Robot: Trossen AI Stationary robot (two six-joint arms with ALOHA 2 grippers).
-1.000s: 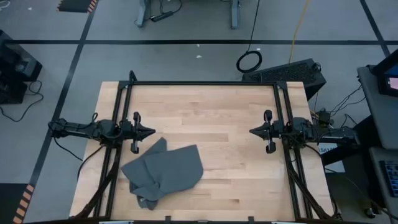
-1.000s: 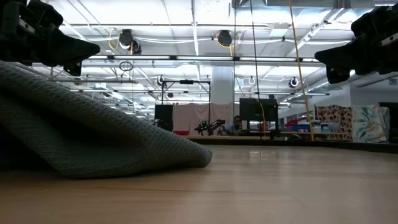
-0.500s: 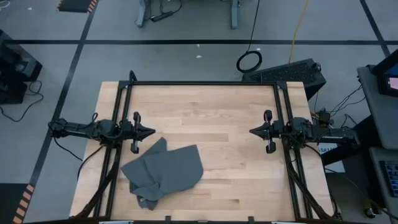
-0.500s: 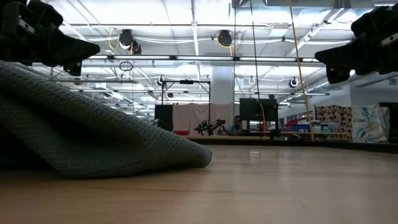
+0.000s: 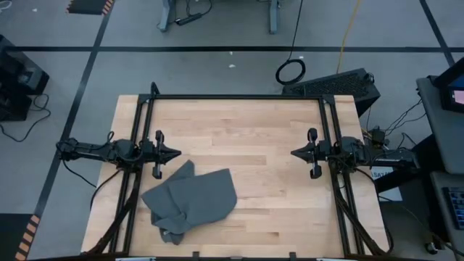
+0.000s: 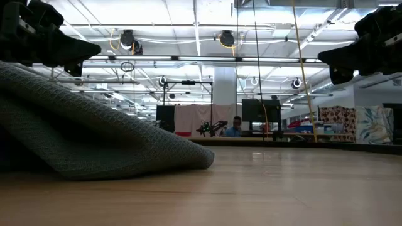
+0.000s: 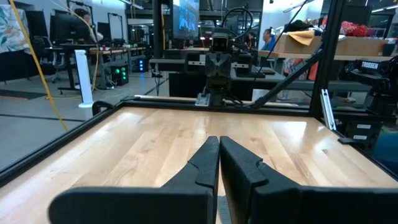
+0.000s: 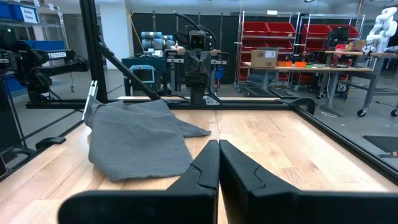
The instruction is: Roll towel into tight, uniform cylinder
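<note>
The dark grey towel [image 5: 190, 201] lies crumpled and partly folded on the wooden table, toward its near left; it also fills the left of the low view [image 6: 81, 135] and shows in the right wrist view [image 8: 138, 140]. My left gripper [image 5: 177, 154] hangs shut above the table at the left edge, just beyond the towel's far corner, pointing level toward the right. My right gripper [image 5: 293, 153] hangs shut at the right edge, pointing level toward the left. Each shows shut in its own wrist view [image 7: 219, 144] [image 8: 218, 147]. Neither touches the towel.
A black frame [image 5: 235, 96] runs round the table's far edge and along both sides. Bare wood [image 5: 268, 181] lies between the towel and the right arm. Beyond the table is a workshop with desks, shelves and people far off.
</note>
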